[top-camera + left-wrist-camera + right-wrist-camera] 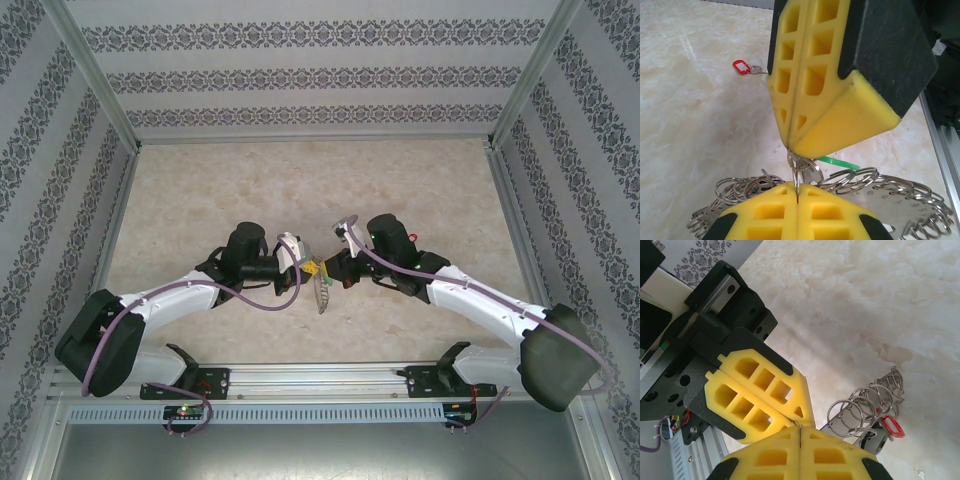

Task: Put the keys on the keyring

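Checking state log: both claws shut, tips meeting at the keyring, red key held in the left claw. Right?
Not quite. The red key lies loose on the table, held by neither claw; the left wrist view shows it. Left claw and right claw are shut, tips meeting at the keyring.

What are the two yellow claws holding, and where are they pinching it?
Both shut claws pinch one small metal ring between them: the left claw on its lower edge, the right claw on its upper edge.

The table (200,190) is pale and marbled like stone. A little red key (742,66) lies flat on it.
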Robot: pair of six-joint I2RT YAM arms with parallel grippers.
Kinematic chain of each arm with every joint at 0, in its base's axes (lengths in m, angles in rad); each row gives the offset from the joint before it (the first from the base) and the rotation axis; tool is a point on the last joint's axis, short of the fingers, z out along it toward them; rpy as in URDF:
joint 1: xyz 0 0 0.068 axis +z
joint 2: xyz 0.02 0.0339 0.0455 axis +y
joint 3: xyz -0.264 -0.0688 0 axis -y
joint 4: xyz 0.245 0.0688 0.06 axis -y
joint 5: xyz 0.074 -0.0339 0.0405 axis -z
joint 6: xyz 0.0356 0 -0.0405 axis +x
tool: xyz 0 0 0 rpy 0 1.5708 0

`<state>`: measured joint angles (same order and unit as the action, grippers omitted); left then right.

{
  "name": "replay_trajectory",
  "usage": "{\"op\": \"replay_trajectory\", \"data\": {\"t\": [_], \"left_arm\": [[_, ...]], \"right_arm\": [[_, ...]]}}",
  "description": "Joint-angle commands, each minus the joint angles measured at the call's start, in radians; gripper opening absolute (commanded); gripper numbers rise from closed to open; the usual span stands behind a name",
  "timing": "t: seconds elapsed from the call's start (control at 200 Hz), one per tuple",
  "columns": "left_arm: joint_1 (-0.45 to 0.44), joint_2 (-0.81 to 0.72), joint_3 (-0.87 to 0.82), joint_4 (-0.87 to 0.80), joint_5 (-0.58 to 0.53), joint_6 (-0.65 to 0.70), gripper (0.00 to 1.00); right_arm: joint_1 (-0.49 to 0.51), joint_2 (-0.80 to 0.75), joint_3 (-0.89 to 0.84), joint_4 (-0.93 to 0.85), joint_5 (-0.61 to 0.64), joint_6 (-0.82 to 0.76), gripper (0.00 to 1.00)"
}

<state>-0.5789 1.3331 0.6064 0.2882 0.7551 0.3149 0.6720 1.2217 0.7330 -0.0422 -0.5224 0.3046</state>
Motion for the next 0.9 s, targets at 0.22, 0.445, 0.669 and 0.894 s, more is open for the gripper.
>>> {"op": "replay_trajectory", "data": {"t": [0.22, 0.445, 0.669, 0.894], "left_arm": [[-0.018, -0.025, 0.023, -0.048, 0.013, 0.033, 0.0], [-0.032, -0.002, 0.075, -0.171, -0.014, 0.099, 0.0], [-0.093, 0.077, 0.167, -0.335, -0.066, 0.202, 0.0], [-0.199, 0.203, 0.286, -0.479, -0.143, 0.284, 0.0]], "right_arm": [[0.023, 0.011, 0.06, -0.07, 0.067, -0.076, 0.0], [0.0, -0.036, 0.027, -0.125, 0.132, -0.046, 0.11], [-0.054, -0.195, -0.088, -0.135, 0.267, 0.041, 0.38], [-0.168, -0.345, -0.191, -0.21, 0.363, 0.229, 0.5]]}}
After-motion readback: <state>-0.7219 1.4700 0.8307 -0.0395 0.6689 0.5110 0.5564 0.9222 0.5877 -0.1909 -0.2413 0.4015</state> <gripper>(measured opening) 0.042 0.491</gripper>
